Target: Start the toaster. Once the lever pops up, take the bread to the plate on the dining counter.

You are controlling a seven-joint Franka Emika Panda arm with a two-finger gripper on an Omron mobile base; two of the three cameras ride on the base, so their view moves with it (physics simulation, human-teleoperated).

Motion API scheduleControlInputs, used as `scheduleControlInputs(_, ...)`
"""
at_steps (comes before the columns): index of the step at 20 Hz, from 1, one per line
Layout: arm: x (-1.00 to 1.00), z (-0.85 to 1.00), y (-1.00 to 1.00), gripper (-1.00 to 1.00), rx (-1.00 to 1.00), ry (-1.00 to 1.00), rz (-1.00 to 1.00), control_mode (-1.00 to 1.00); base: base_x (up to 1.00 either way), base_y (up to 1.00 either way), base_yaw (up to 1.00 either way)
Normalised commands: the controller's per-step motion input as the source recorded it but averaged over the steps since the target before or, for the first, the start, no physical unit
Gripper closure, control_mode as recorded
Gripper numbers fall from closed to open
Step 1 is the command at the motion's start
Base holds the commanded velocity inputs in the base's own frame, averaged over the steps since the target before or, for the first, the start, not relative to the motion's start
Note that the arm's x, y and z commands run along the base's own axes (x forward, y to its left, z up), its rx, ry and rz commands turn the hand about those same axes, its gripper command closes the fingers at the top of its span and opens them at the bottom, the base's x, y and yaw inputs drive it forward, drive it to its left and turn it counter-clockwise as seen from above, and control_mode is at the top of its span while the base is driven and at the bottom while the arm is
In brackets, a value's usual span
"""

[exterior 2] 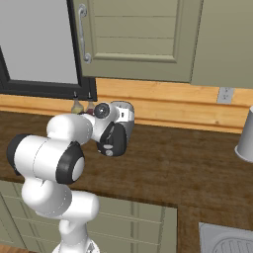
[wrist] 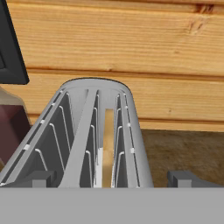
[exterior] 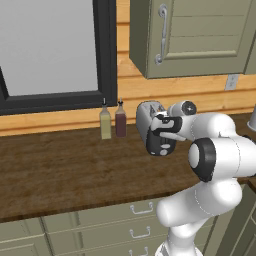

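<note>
Sitting near the middle of the left base view, the toaster [exterior: 149, 125] is resting on the dark wooden worktop [exterior: 65, 170], close to the wooden wall. Its black end panel is facing the camera, and the robot's hand is covering part of it, so the lever is too hidden to pick out. Two slim bottles [exterior: 113, 120] are standing just to the left of the toaster, under the black window frame [exterior: 107, 50]. An olive cupboard [exterior: 195, 35] is hanging at the upper right.

In the right base view, the white arm is blocking most of the toaster [exterior 2: 126, 118], left of the middle. A grey cup [exterior 2: 245, 133] is showing at the right edge, and a sink corner [exterior 2: 227, 239] at the lower right.

Looking down from the hand view, the toaster [wrist: 131, 144] is showing its top slots with thin wire racks. The bread [wrist: 107, 144] is standing in the right slot as a thin tan strip. The gripper [wrist: 111, 178] is spread wide, its two dark tips sitting at either side of the toaster top and holding nothing.
</note>
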Motion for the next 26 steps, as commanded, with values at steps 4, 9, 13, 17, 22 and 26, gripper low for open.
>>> scheduleControlInputs(4, 0.00, 0.00, 0.00, -1.00, 0.00, 0.00, 0.00, -1.00, 0.00, 0.00, 0.00)
scheduleControlInputs(9, 0.00, 0.00, 0.00, -1.00, 0.00, 0.00, 0.00, -1.00, 0.00, 0.00, 0.00)
scheduleControlInputs(13, 0.00, 0.00, 0.00, -1.00, 0.00, 0.00, 0.00, -1.00, 0.00, 0.00, 0.00)
scheduleControlInputs(17, 0.00, 0.00, 0.00, -1.00, 0.00, 0.00, 0.00, -1.00, 0.00, 0.00, 0.00)
scheduleControlInputs(22, 0.00, 0.00, 0.00, -1.00, 0.00, 0.00, 0.00, -1.00, 0.00, 0.00, 0.00)
scheduleControlInputs(26, 0.00, 0.00, 0.00, -1.00, 0.00, 0.00, 0.00, -1.00, 0.00, 0.00, 0.00)
